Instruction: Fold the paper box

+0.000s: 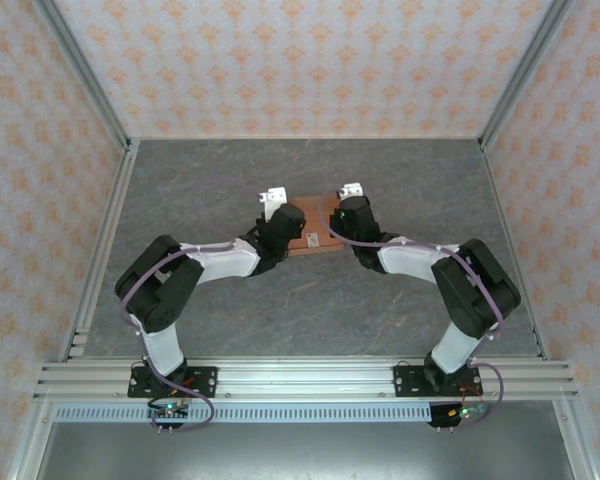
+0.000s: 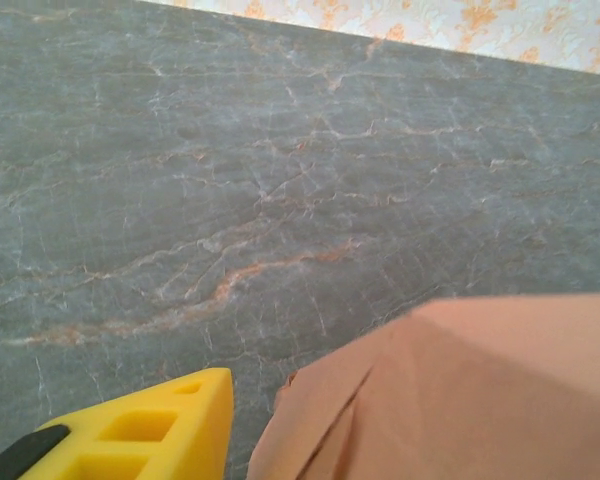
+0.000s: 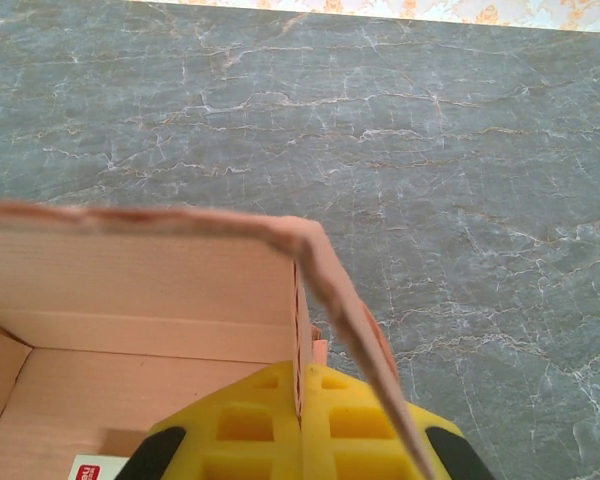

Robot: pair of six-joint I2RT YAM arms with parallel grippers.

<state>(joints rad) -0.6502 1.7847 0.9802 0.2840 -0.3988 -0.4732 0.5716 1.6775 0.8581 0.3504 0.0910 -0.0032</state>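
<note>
Step in hand: erecting the walls. The paper box (image 1: 315,240) sits mid-bench (image 1: 230,180). The right gripper (image 3: 301,390) pinches its end wall. The left gripper (image 1: 283,224) sits beside it, partly open. Next, probably: re-grip the opposite flap.

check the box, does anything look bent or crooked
Yes: beside the wall pinched in the right gripper, a flap of the paper box leans outward at a slant instead of lying flush. No tear shows.
</note>
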